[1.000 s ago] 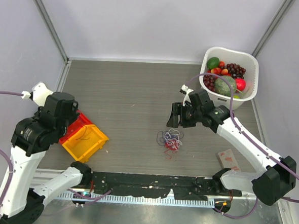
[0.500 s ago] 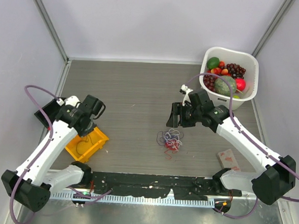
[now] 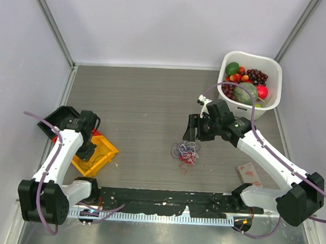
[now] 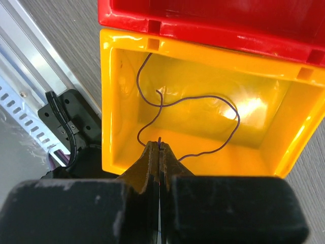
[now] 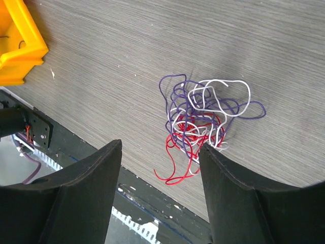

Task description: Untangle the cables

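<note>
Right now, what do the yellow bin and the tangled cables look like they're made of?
Yellow bin: looks like moulded plastic, glossy; a bright glare sits on its inner wall. Cables: thin wires in smooth coloured sheathing, probably plastic; no core shows; they bend into loose loops.

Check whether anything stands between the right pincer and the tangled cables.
Nothing visible does. The right pincer hangs open over the cables, which lie loose on the table, in plain view between its fingers.

Tangled cables [image 5: 203,119] are red, white and purple-ish (maybe blue?), yellow bin [image 4: 109,101], red bin [image 4: 228,30], grey woodgrain desk [image 3: 142,98].
</note>
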Tool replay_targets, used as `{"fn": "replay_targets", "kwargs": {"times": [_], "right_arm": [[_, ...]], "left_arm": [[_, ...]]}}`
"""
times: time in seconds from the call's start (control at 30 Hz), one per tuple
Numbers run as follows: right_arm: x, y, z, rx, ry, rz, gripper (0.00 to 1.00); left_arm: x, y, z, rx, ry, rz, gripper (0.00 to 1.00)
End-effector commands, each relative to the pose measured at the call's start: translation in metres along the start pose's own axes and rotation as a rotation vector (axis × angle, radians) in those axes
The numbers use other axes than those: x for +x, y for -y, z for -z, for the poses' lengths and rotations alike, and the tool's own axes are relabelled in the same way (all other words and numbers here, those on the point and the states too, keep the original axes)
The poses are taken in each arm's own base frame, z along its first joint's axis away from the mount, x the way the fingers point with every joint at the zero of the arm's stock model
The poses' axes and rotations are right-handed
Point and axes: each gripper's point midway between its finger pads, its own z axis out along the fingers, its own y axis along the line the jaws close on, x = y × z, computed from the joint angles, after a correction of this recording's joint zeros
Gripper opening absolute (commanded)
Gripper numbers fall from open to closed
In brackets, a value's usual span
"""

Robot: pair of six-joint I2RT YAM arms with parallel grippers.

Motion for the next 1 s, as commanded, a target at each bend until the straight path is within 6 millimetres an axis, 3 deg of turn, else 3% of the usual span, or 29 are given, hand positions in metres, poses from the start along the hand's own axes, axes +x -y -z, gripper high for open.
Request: {"fn": "replay_targets", "kwargs": {"times": [0.0, 0.17, 0.2, 0.47, 0.57, 0.8, 0.9, 0.97], "right_arm": [[-0.003, 0.001, 0.002, 0.0, 0.036, 0.008, 0.67], [-0.005, 0.0, 0.0, -0.001, 0.034, 0.01, 0.68], [-0.006, 0.0, -0.001, -0.002, 0.034, 0.01, 0.68], [-0.006, 0.0, -0.002, 0.002, 0.028, 0.007, 0.68], [-0.005, 0.002, -0.002, 0.015, 0.022, 0.009, 0.68], [-0.003, 0.007, 0.0, 0.038, 0.016, 0.01, 0.68], [0.0, 0.012, -0.001, 0.049, 0.008, -0.005, 0.68], [0.001, 0.018, -0.004, 0.059, -0.002, -0.02, 0.68]], "left_arm": [[-0.007, 0.009, -0.014, -0.002, 0.006, 0.023, 0.0], [-0.003, 0.011, -0.016, -0.001, -0.02, 0.024, 0.0], [-0.003, 0.011, -0.014, 0.007, -0.018, 0.025, 0.04], [-0.014, 0.007, 0.02, 0.095, 0.014, 0.036, 0.72], [-0.015, 0.014, 0.036, 0.196, 0.016, 0.016, 0.88], [-0.024, 0.036, 0.082, 0.452, 0.045, 0.007, 0.98], [-0.027, 0.07, 0.113, 0.696, 0.06, -0.058, 0.98], [-0.017, 0.102, 0.139, 0.92, 0.008, -0.114, 0.93]]}}
